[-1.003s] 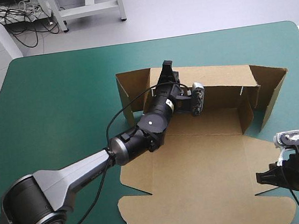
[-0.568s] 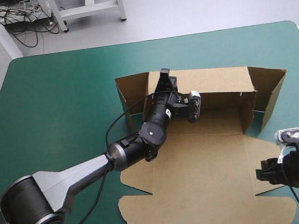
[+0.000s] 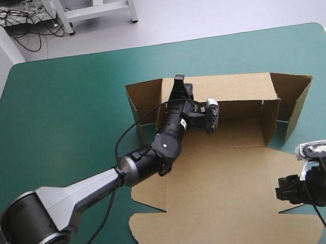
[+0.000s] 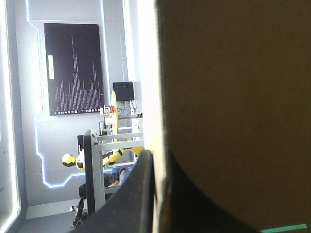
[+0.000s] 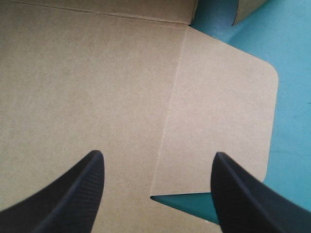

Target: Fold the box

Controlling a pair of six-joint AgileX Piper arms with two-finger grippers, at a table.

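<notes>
While the brown box (image 3: 217, 180) lies mid-worktop (image 3: 61, 110) on the teal-green cover, back and side walls raised and lid flat toward the near edge, I see my left claw (image 3: 180, 84) pinched onto the back wall's top edge. My right claw (image 5: 158, 160) hangs spread wide over the lid's right-hand flap.

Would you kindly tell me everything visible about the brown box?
The box is a cut sheet of brown board: its far wall stands upright with end flaps angled forward, while the broad near panel lies flat on the teal-green cover. The left gripper is shut on the wall's top edge; the open right gripper hovers over its near right flap.
</notes>
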